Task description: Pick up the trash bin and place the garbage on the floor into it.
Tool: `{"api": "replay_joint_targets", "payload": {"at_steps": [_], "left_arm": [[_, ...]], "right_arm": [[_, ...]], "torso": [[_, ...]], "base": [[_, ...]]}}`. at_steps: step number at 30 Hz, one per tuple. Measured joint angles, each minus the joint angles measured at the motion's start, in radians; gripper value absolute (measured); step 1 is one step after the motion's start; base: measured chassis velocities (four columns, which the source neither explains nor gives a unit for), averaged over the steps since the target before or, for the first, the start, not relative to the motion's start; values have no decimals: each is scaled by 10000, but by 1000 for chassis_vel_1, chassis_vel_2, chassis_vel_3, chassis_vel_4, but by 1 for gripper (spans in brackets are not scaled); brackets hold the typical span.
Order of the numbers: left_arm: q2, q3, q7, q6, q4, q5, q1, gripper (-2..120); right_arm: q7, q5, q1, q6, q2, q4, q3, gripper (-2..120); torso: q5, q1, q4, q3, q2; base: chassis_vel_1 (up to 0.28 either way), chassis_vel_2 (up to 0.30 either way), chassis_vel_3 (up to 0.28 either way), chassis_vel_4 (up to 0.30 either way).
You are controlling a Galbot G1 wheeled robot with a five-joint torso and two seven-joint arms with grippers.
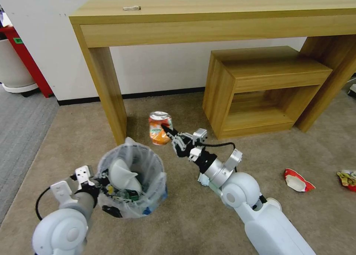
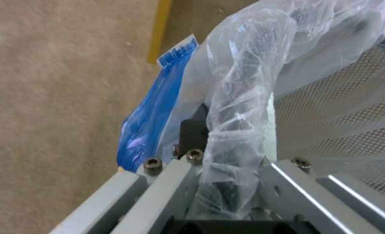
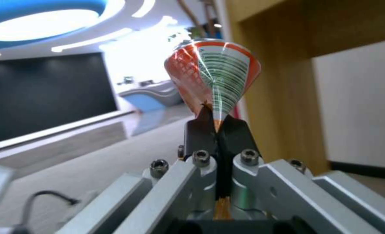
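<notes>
Right tool point(image 1: 167, 132) pinches the crushed can point(image 1: 160, 127) by its flattened, light, slippery edge; left tool point(image 1: 99, 180) clamps the trash bin point(image 1: 131, 180) rim through crinkly liner.

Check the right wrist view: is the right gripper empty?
No: the right gripper is pinched shut on the crushed orange can, whose flattened end sits between the black fingertips.
</notes>
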Motion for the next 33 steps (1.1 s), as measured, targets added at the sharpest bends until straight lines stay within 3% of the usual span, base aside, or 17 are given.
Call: {"api": "replay_joint_targets", "payload": {"at_steps": [5,10,22,33], "left_arm": [[-99,286,104,-1,-54,-67,30,1],[-169,405,132,-1,-285,-280,114,1],[-171,443,57,66,-630,-666,134,1],[-132,397,-425,448,-872,-1295,260,1]], "right_arm": [[-1142,-588,-156,613,151,-399,-193,0],[-1572,-1126,-319,902,148,-782,-329,0],[-2028,-1385,-448,950,110,-1013,-398,0],[-1999,-1205,-319,1044,119,-1051,-320,0]], "torso": [[0,0,1,0,0],[1,0,0,0,1],[0,0,0,0,1],[0,0,0,0,1]], "base": [[0,0,0,0],[0,0,0,0],[0,0,0,0],[0,0,0,0]]}}
